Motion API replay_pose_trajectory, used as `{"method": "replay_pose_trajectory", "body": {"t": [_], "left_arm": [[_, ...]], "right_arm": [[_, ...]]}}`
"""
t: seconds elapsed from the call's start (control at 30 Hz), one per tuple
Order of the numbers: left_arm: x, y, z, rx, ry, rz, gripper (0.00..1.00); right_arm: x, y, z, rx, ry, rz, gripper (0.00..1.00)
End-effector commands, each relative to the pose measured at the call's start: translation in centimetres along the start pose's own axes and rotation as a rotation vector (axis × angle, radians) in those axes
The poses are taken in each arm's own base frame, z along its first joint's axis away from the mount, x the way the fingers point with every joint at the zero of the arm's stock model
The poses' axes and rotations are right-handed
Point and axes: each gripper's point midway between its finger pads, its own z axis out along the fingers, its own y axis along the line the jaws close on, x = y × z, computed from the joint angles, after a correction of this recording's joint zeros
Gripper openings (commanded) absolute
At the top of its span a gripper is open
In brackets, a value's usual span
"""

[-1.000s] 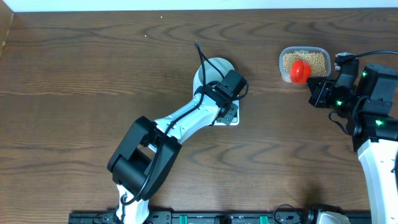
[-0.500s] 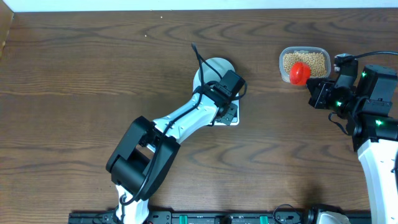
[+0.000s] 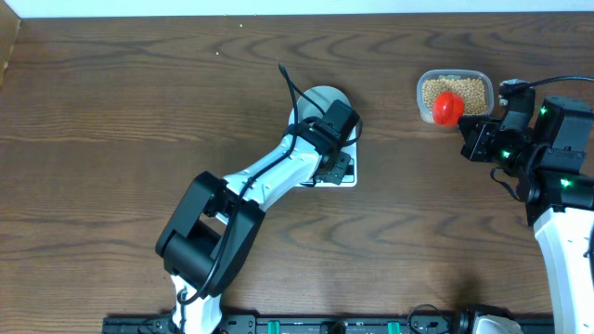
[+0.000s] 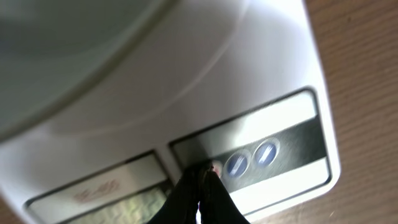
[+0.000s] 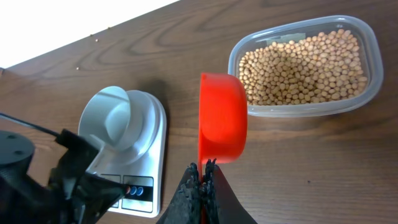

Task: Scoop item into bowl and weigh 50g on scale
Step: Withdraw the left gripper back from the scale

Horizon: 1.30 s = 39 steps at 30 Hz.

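place: robot lab bench | seen: wooden table (image 3: pixel 111 139), arm mounting rail (image 3: pixel 130 324)

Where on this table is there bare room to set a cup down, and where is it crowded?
Free: the broad table left of the scale, and the strip between scale and tub. Crowded: over the scale, under the left arm, and beside the tub, where the right end effector holds the scoop.

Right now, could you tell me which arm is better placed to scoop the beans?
Right: the right gripper is shut on the red scoop at the tub of beans. The left gripper is at the buttons of the scale, far from the tub.
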Motion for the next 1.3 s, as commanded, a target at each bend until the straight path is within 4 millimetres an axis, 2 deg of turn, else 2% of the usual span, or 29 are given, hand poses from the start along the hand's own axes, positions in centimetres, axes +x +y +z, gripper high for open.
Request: {"method": "replay_pose_trajectory", "body": {"t": [0.0,0.17,0.2,0.3,0.43,0.6,0.67,1.03,1.17,1.27], "left_arm": [[-1.4,0.7,-3.7,-0.011,-0.084,0.014,0.07],[-3.4,0.3,-9.5,0.019,-0.232,0.012,0.07],[-3.7,0.3,-11.4,0.027,-0.276,0.011,0.07],[-3.7,0.3,-13.5,0.033,-0.313,0.016,0.07],[-2.5,1.0,-14.5,0.015,-0.288,0.066,0.07],[-0.2,3.3,-14.3,-0.021,-0.19,0.058,0.07],[0.3,4.2,-14.5,-0.037,-0.17,0.104,0.07],[-0.4,7.0,-19.3,0.011,-0.304,0.054,0.07],[-0.1,6.5,-20.2,0.061,-0.319,0.052,0.07],[0.5,6.3,-20.2,0.076,-0.298,0.052,0.08]], "right_arm": [[-1.1,-0.4,-0.7,0.028,-0.039,-0.032,0.01],[-1.2,-0.7,-0.7,0.046,-0.042,-0.038,0.01],[-1.2,-0.7,-0.7,0.046,-0.043,-0.039,0.01],[-1.4,-0.6,-0.7,0.045,-0.048,-0.041,0.01],[-1.6,-0.6,-0.7,0.043,-0.059,-0.046,0.01],[-2.1,-0.5,-0.7,0.04,-0.076,-0.054,0.01],[-2.1,-0.5,-0.8,0.039,-0.078,-0.055,0.01],[-2.2,-0.5,-0.8,0.039,-0.081,-0.045,0.01],[-2.3,-0.4,-0.8,0.038,-0.084,-0.046,0.01],[-2.3,-0.4,-0.8,0.038,-0.084,-0.046,0.01]]}}
